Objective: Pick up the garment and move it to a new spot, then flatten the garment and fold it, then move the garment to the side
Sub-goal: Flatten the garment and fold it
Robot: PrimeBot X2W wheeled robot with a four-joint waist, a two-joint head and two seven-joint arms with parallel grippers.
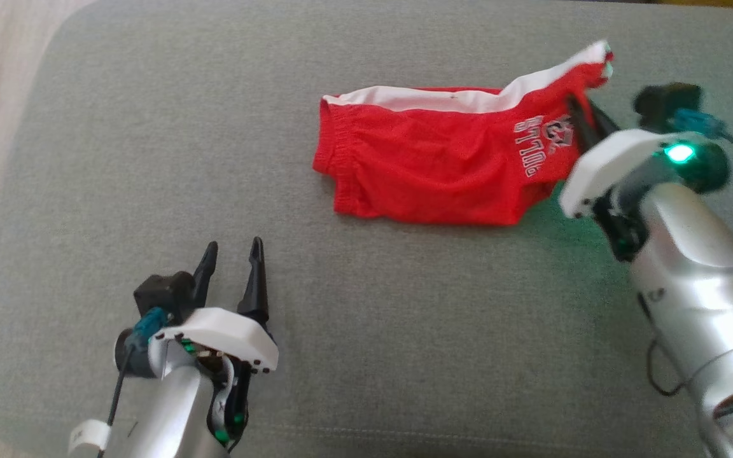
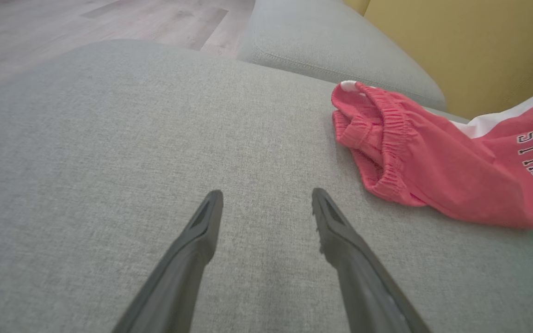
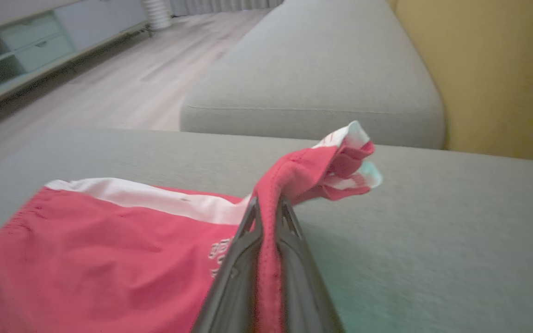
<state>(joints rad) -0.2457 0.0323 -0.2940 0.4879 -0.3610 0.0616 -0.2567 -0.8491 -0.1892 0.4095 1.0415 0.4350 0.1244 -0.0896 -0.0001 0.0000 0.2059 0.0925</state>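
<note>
Where it peaks, the right end effector point(image 3: 269, 204) pinches the garment point(image 3: 104, 249) (red).

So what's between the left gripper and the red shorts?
Only bare grey fabric cushion separates the left gripper from the red-and-white shorts, per head view.

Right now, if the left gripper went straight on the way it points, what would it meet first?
Probably the grey fabric cushion itself, though depth is unclear; the red elastic-waisted shorts lie right of the left gripper.
</note>
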